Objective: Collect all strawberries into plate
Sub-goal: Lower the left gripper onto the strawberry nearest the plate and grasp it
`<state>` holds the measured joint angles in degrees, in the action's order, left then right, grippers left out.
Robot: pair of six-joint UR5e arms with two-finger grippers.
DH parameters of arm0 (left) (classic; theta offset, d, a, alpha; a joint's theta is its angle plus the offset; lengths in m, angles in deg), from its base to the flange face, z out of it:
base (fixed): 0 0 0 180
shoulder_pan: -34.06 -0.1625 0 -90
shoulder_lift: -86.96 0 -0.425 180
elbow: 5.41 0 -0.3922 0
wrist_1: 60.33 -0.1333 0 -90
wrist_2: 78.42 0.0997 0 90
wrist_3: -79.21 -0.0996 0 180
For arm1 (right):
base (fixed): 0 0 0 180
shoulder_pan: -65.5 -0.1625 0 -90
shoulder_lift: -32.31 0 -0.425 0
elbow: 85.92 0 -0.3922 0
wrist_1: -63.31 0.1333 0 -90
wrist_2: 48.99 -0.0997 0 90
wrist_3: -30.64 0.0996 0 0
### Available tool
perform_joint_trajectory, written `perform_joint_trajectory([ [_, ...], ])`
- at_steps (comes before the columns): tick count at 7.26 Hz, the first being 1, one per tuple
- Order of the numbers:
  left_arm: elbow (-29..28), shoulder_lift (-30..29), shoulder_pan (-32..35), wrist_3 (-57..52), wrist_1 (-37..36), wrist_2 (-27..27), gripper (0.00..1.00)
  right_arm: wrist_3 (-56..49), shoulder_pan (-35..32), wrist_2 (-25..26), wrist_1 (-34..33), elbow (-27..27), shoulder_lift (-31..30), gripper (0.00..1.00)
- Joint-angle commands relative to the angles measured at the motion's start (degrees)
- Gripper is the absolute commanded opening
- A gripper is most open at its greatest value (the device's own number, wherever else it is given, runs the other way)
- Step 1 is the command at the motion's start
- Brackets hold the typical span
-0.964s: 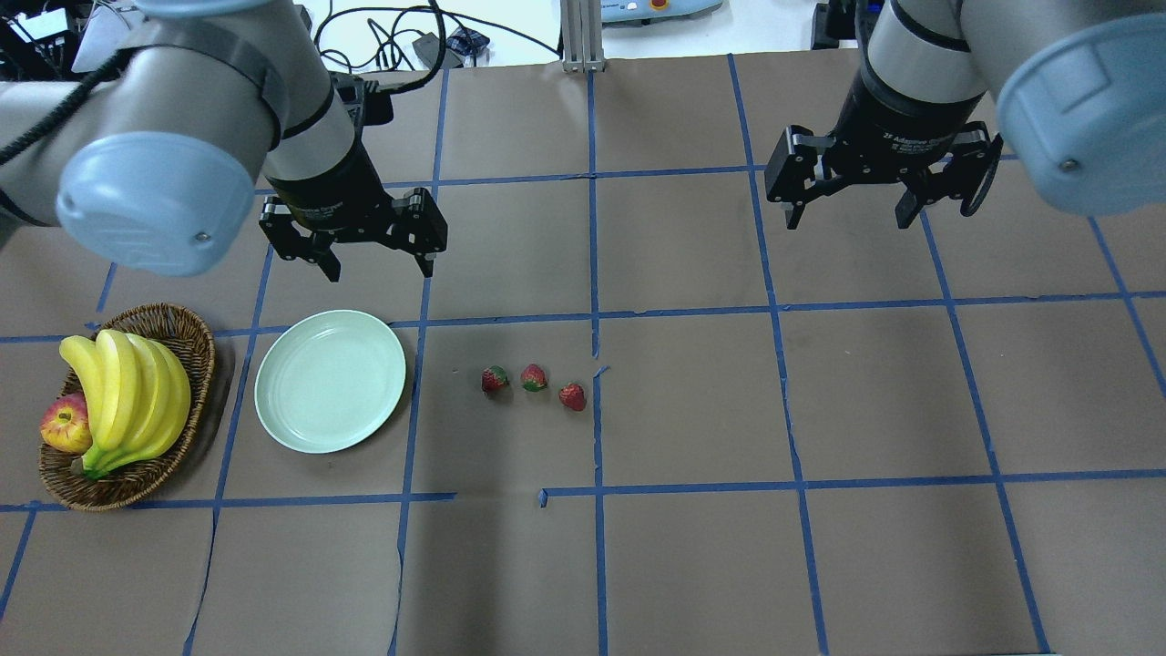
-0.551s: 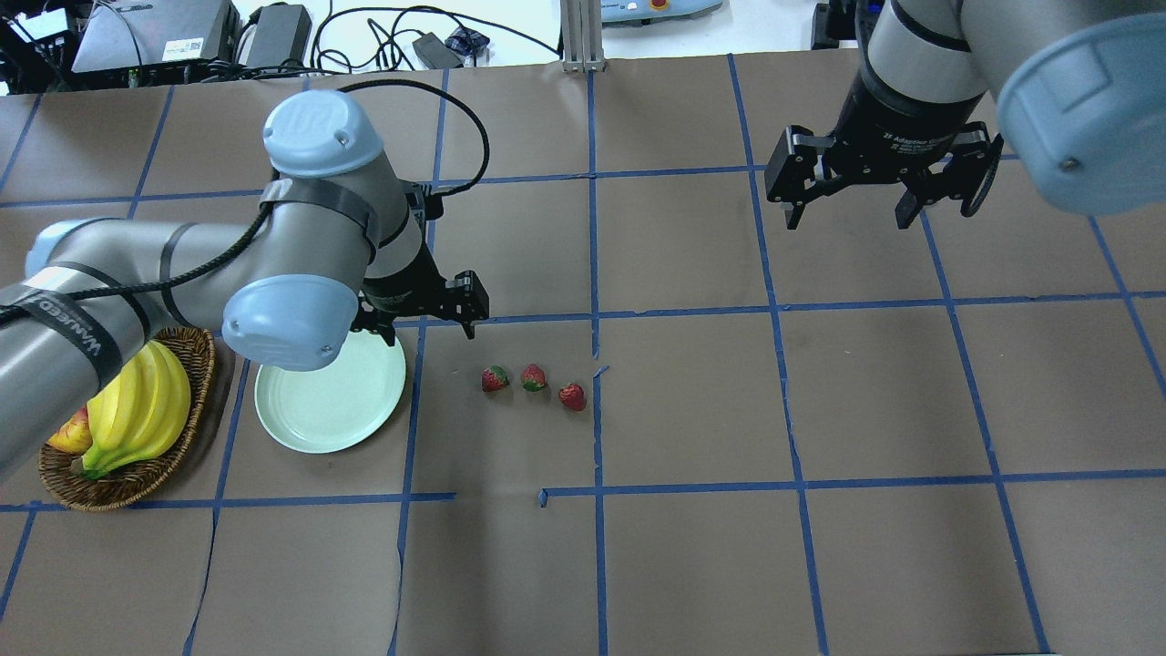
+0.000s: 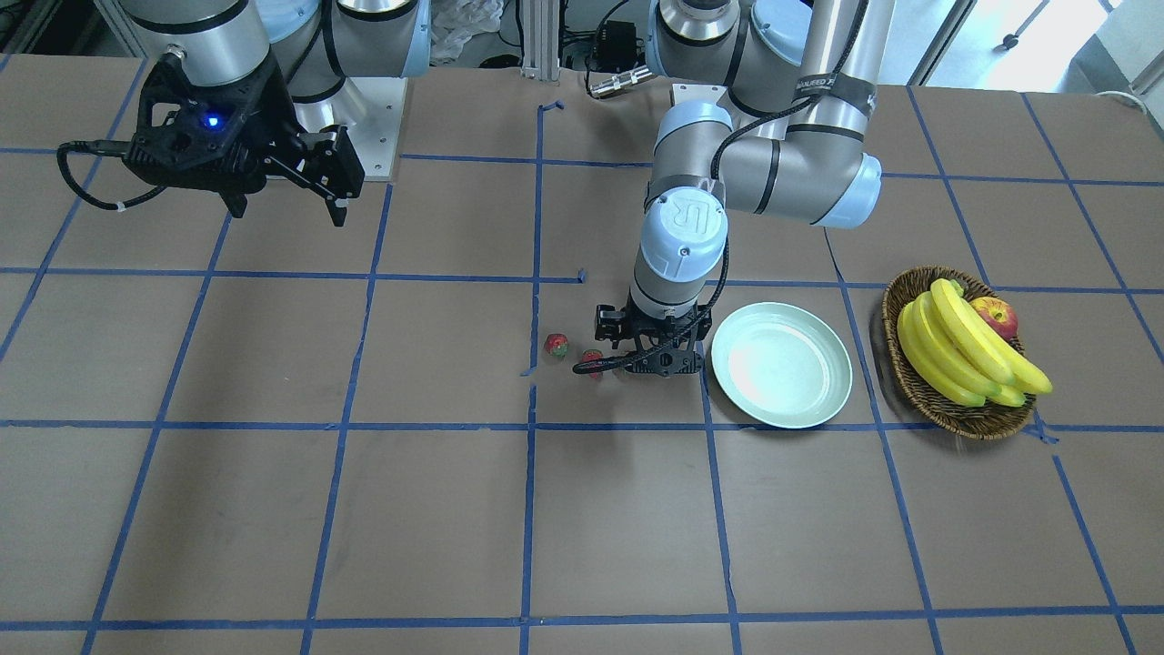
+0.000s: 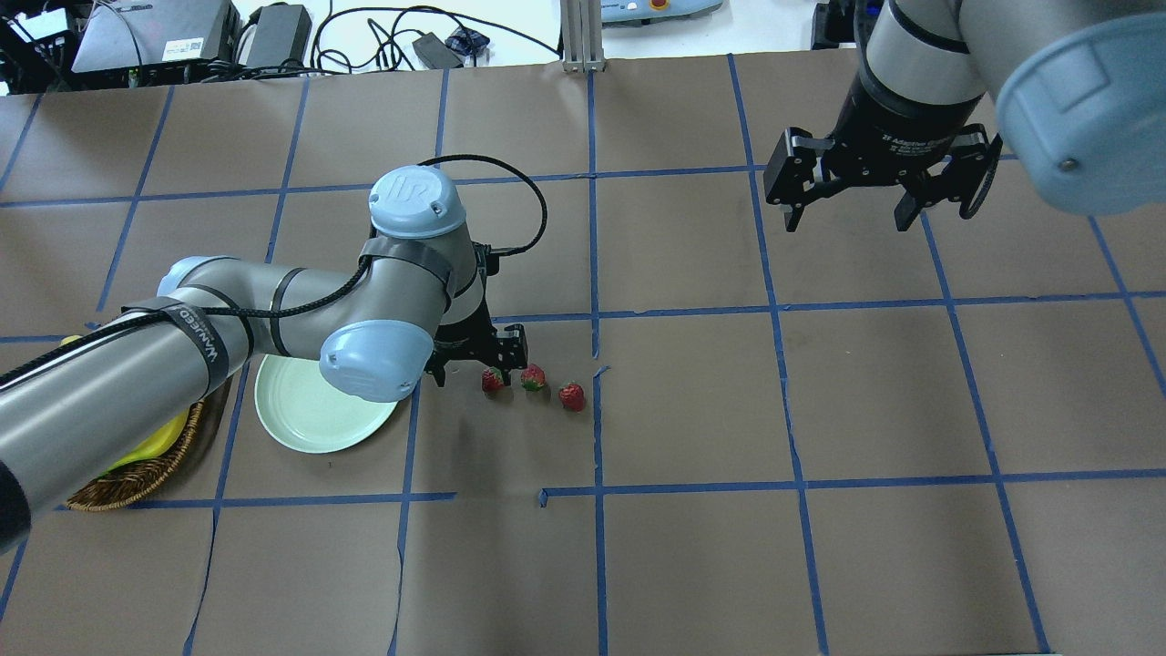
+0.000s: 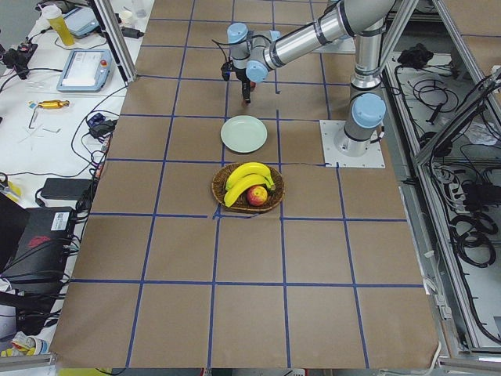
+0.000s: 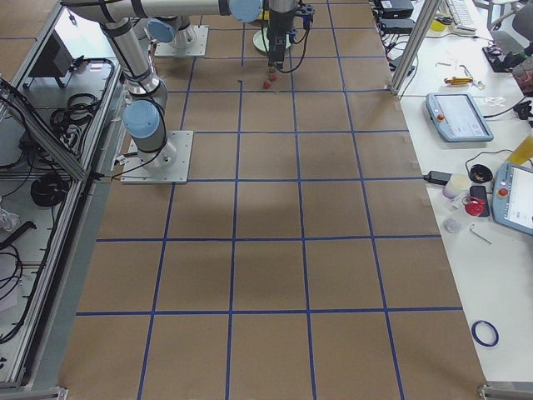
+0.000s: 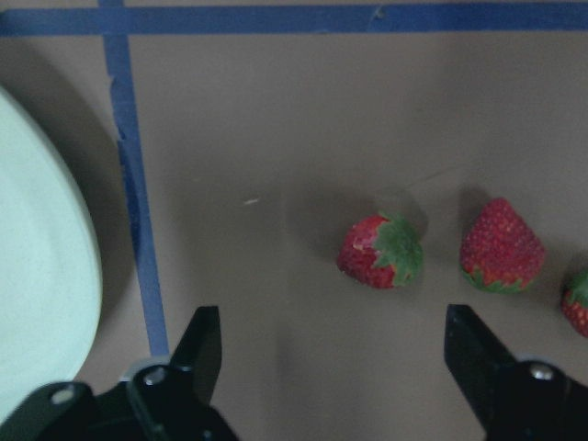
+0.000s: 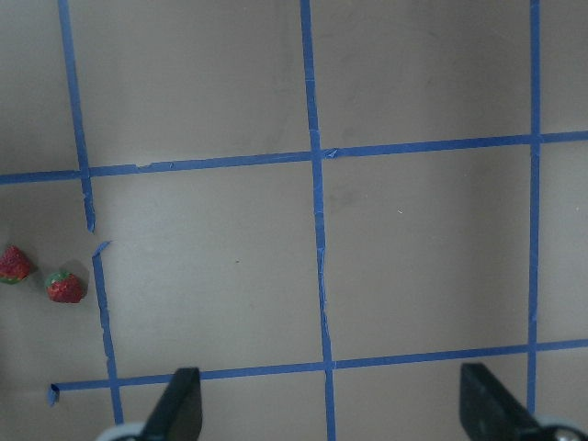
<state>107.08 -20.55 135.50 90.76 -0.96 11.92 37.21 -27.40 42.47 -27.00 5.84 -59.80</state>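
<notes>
Three small red strawberries lie in a row on the brown paper, right of the pale mint plate. My left gripper is open and low, just behind the leftmost berry. In the left wrist view that berry lies beyond my open fingers, with a second berry to its right and the plate's rim at the left. The plate is empty in the front view. My right gripper is open and empty, high at the far right.
A woven basket with bananas and an apple stands beside the plate, on the side away from the berries. My left arm reaches over part of the plate and basket. Blue tape lines grid the paper.
My left arm has swung forward and right, from behind the plate down to the strawberries, and now covers part of the plate and basket. The right arm has not moved.
</notes>
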Motion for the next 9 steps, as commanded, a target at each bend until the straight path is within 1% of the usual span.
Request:
perform_joint_trajectory([
  [1,0.01,-1.65,0.17,0.32,-0.83,0.1,0.76,0.02,0.0,-0.15,0.04,0.0,0.0,1.0],
  [2,0.01,-2.27,0.17,0.14,-1.01,0.1,0.74,0.02,0.0,-0.24,0.04,0.0,0.0,1.0],
  [3,-0.08,-3.14,0.17,0.14,-3.01,0.01,0.68,0.11,0.0,-0.24,0.04,0.0,0.0,1.0],
  [4,-0.16,-3.67,0.26,-0.12,-3.82,0.01,0.69,0.11,0.0,-0.24,0.04,0.0,0.0,1.0],
  [6,-0.25,-4.29,0.26,-0.21,-4.52,0.01,0.67,0.11,0.0,-0.24,0.04,0.0,0.0,1.0],
  [7,-0.25,-4.3,0.34,-0.21,-4.44,0.01,0.51,0.11,0.0,-0.24,0.13,0.0,0.09,1.0],
  [8,-0.25,-4.3,0.43,-0.21,-4.35,0.1,0.31,0.2,0.0,-0.32,0.13,0.0,0.09,1.0],
  [9,-0.25,-3.95,0.52,-0.21,-4.35,1.41,0.09,0.2,0.0,-0.33,0.13,-0.08,0.09,1.0],
])
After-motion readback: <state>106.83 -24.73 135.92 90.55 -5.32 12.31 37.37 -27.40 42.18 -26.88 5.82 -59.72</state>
